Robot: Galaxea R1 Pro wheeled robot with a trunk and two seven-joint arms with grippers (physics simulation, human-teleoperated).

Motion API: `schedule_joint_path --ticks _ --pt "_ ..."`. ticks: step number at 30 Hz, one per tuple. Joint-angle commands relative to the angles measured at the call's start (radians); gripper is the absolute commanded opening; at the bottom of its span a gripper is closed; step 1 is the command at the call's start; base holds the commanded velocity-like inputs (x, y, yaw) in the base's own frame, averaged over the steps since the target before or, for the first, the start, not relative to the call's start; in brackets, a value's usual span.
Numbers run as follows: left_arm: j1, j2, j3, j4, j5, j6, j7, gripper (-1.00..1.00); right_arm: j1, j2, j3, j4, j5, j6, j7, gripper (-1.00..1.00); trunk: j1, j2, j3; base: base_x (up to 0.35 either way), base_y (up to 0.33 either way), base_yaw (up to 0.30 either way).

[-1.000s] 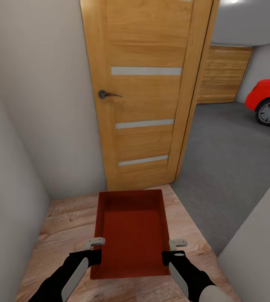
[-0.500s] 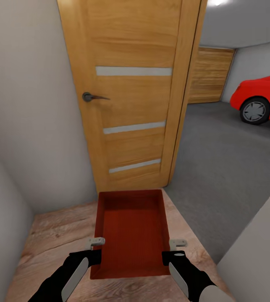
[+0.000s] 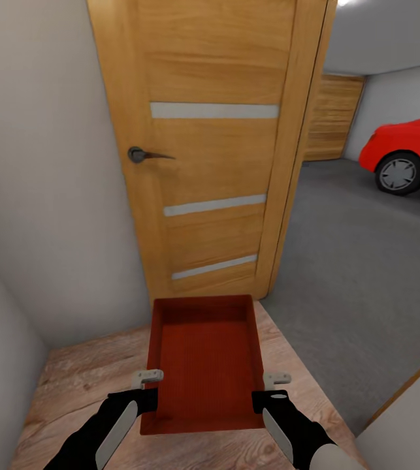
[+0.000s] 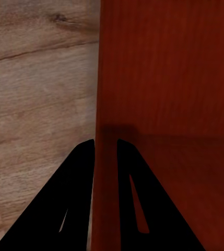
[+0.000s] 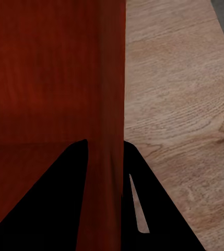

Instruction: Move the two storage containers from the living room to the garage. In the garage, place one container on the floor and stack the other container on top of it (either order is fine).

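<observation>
From the head, both hands, left hand (image 3: pixel 149 377) and right hand (image 3: pixel 276 378), carry one bin (image 3: pixel 203 359) toward the garage floor (image 3: pixel 360 261). Each wrist view shows fingers pinching a bin wall. Next: steer past the door (image 3: pixel 210 150).

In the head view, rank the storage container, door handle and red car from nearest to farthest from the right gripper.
1. storage container: its right wall is pinched in the right gripper.
2. door handle: ahead, up on the wooden door, to the left.
3. red car: far right, inside the garage.
</observation>
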Motion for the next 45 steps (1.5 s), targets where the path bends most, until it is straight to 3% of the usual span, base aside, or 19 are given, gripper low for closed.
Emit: schedule_joint_path --ticks 1,31,45 --pt "-0.001 0.001 0.005 -0.015 0.001 -0.077 0.009 -1.00 0.000 -0.001 0.001 0.000 -0.012 0.005 -0.005 -1.00 0.000 0.000 0.000 0.034 0.018 -0.132" --pt "-0.001 0.001 0.005 -0.015 0.001 -0.079 0.009 -1.00 0.000 -0.002 0.001 0.000 -0.012 0.005 -0.005 -1.00 0.000 0.000 0.026 0.004 0.002 -0.188" --pt "-0.001 0.001 0.005 -0.015 0.001 -0.079 0.009 -1.00 0.000 -0.001 0.001 0.000 -0.012 0.005 -0.005 -1.00 0.000 0.000 0.035 0.207 0.170 -0.134"
